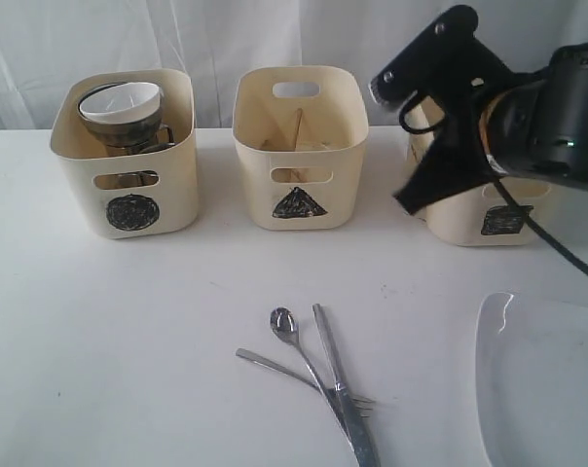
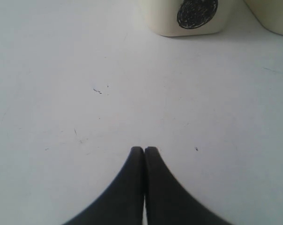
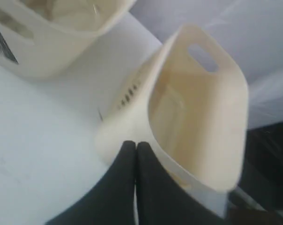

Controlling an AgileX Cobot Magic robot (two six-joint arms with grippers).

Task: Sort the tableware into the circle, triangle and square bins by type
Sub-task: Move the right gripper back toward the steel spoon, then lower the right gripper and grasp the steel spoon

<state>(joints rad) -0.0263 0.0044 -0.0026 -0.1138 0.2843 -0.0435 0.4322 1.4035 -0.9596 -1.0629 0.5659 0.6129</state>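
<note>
Tableware is partly sorted. At the left, the circle bin (image 1: 75, 185) holds a white bowl (image 1: 124, 97) stacked on a steel mug (image 1: 119, 128). The left gripper (image 2: 144, 151) hangs over bare table (image 1: 128, 341) near the front of this bin, fingers pressed together and holding nothing.

In the centre, the triangle bin (image 1: 255, 195) shows what look like wooden chopsticks (image 1: 297, 131) standing inside. In front of it, unsorted on the table, lie the fork (image 1: 270, 363), spoon (image 1: 283, 320) and knife (image 1: 325, 341), crossing one another at their near ends.

At the right, the right gripper (image 1: 403, 202) sits at the left side of the square bin (image 1: 459, 226), fingers pressed together with nothing between them. Contact with the bin wall cannot be confirmed. The white plate (image 1: 542, 379) lies flat at the near right, partly out of frame.

Recommended procedure, as a judgement:
1. The right arm is best placed for the plate. Spread the fingers before descending.
2. Grip at the raised rim, since a flat plate offers no other purchase.
3. Lift, tilt upright, and lower into the wider square bin without knocking its wall.
4. Take the crossed cutlery one piece at a time, topmost first.
</note>
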